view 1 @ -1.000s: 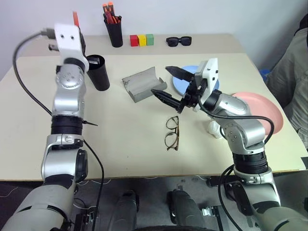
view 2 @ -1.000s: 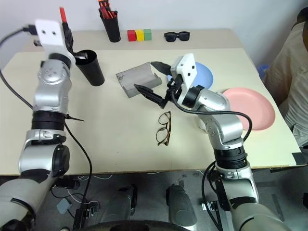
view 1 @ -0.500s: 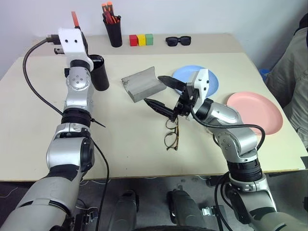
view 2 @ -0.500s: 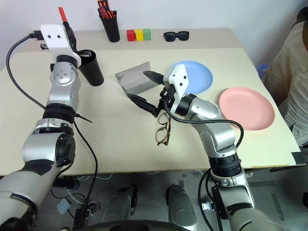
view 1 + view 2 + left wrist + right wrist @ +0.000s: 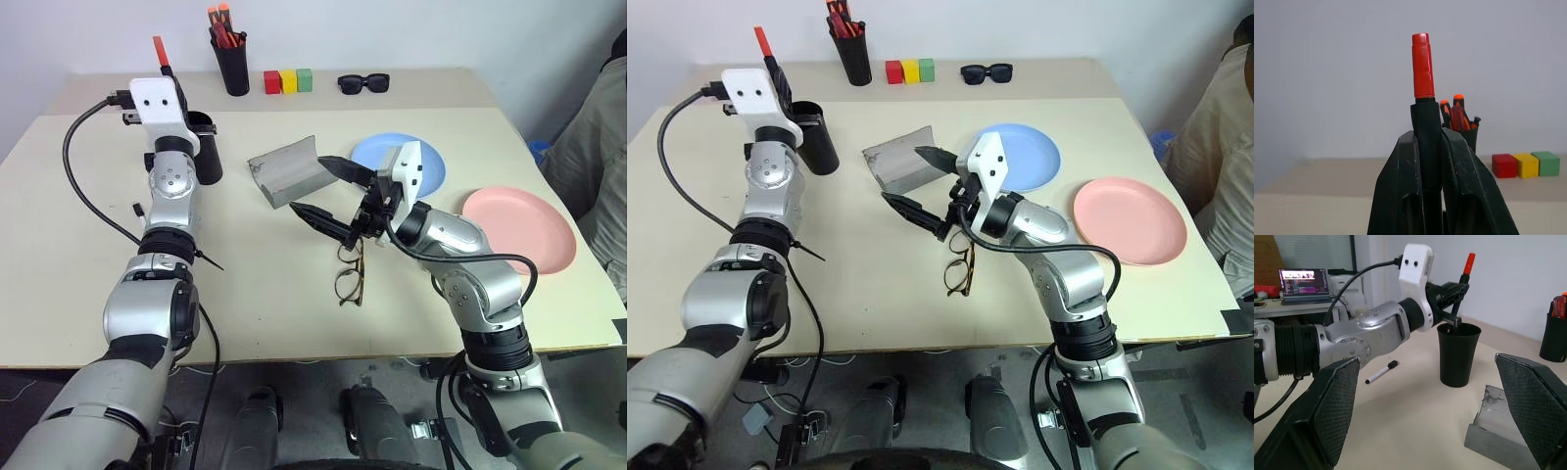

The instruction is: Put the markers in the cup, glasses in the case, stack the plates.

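left claw (image 5: 1427, 161): clamped on the red-capped marker (image 5: 1422, 68), cap end up, its lower tip at the rim of the cup (image 5: 1458, 352).
right claw (image 5: 338, 196): jaws wide apart, holding nothing, hovering between the case (image 5: 287, 173) and the glasses (image 5: 350, 271).
cup: upright on the table (image 5: 88, 274), on the far side of the case from the plates.
second marker (image 5: 1380, 373): black and white, lying flat on the table beside the cup, on the side away from the case.
case: open, just beside the blue plate (image 5: 431, 168); glasses lie on the table just nearer the robot than the case.
pink plate (image 5: 524, 225): apart from the blue plate, on its side away from the case; not stacked.
risk, marker: its tip looks to be at the cup's rim, not clearly inside; let go now, it could catch the rim and fall to the table, or roll off.
risk, cup: the left claw is close against the cup; a push sideways could tip it.
risk, glasses: thin frame flat on the table; the wide right claw coming down could slide them, or pinch a lens instead of the frame.
risk, case: the right claw's far finger is near the raised lid and could nudge the case.
change, left arm: a second ago the marker was held higher above the cup; it has tipped and come down to the rim.
change, right arm: it has shifted from in front of the blue plate toward the case and now hangs above the glasses; jaws as wide as before.
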Tool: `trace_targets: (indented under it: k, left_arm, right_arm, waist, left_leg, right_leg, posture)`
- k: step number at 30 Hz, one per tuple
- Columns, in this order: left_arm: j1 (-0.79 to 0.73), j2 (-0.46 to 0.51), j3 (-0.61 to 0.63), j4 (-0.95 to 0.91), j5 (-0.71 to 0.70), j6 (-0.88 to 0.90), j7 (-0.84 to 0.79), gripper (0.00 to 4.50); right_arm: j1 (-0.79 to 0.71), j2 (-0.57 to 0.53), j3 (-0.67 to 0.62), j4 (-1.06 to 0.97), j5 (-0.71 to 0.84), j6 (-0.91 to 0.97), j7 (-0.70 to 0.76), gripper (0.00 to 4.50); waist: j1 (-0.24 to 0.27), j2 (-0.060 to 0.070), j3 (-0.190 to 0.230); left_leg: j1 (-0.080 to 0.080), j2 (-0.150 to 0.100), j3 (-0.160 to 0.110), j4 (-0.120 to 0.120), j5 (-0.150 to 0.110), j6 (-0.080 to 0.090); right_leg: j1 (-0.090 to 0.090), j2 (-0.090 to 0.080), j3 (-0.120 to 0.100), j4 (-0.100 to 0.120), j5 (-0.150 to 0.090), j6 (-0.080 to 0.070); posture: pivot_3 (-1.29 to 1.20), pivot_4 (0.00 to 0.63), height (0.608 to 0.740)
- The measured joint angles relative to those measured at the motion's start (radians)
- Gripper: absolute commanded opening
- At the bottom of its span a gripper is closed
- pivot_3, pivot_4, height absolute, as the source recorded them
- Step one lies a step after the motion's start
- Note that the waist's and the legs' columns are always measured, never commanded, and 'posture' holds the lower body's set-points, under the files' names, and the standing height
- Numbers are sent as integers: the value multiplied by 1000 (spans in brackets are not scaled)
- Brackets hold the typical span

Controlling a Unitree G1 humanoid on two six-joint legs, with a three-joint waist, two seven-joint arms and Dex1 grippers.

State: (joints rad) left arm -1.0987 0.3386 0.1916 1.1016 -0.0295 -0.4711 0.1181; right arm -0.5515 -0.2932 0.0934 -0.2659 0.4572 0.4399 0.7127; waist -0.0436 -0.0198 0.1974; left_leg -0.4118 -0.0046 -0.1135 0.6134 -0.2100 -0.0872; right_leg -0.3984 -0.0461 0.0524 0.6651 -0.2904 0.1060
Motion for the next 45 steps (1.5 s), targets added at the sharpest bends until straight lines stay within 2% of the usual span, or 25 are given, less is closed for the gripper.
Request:
trace_targets:
  k: [8, 15, 24, 27, 30, 34, 37, 41, 45]
  left_arm:
    - [-2, -1, 0, 22, 8, -17, 46, 31]
    - [-2, -9, 19, 26, -1, -17, 41, 3443]
    - [-5, -10, 51, 24, -29, -15, 66, 3443]
    - [-15, 11, 79, -12, -45, 60, 137, 4282]
    - [-8, 60, 123, -109, -54, 225, 234, 4400]
    - [90, 91, 183, -403, -106, 680, 312, 4400]
    - [210, 71, 194, -618, -160, 994, 297, 4400]
    - [294, 69, 186, -809, -214, 1365, 246, 4400]
    - [315, 70, 186, -872, -223, 1590, 225, 4400]
  right_arm:
    - [0, 0, 0, -8, 7, 13, -1, 4500]
    - [0, -1, 0, -9, 12, 15, -1, 4500]
    - [0, 0, 2, -11, 19, 27, -4, 4500]
    - [0, 0, 3, -17, 19, 32, -10, 4500]
    - [2, -5, 2, -28, 19, 35, -15, 4500]
    - [5, -40, -4, -41, 20, 35, -9, 4500]
    - [3, -75, -18, -41, 29, 39, 14, 4500]
    - [1, -204, -28, -41, 45, 65, 116, 4500]
    - [29, -291, -40, -40, 56, 73, 197, 4500]
  waist:
    - [1, 0, 0]
    - [0, 0, 0]
    - [0, 0, 0]
    - [-2, 0, 0]
    - [-4, 0, 0]
    - [-2, 0, 0]
    - [3, 0, 0]
    - [3, -1, 0]
    - [-2, -1, 0]
  left_leg:
    - [0, 0, 0, 0, 0, 0]
    - [0, 0, 0, 0, 0, 0]
    - [0, 0, 0, 0, 0, 0]
    - [0, 0, 0, 0, 0, 0]
    - [0, 0, 0, 0, 0, 0]
    - [0, 0, 0, 0, 0, 0]
    - [0, 0, -1, 1, 0, 0]
    - [0, 0, -2, 1, 0, 0]
    - [2, 0, -2, 1, 0, 0]
  right_leg:
    - [0, 0, 0, 0, 0, 0]
    - [0, 0, 0, 0, 0, 0]
    - [0, 0, 0, 0, 0, 0]
    - [0, 0, 0, 0, 0, 0]
    - [0, 0, 0, 1, 0, 0]
    - [1, 0, 0, 1, 0, 0]
    - [1, 0, 0, 1, 0, 0]
    - [1, 0, -1, 1, 0, 0]
    - [2, 0, 0, 1, 0, 0]
  posture:
    - [0, 150, 740]
    - [0, 150, 740]
    - [0, 150, 740]
    - [0, 150, 740]
    - [0, 150, 740]
    - [0, 150, 740]
    - [0, 150, 740]
    - [0, 150, 740]
    - [0, 150, 740]
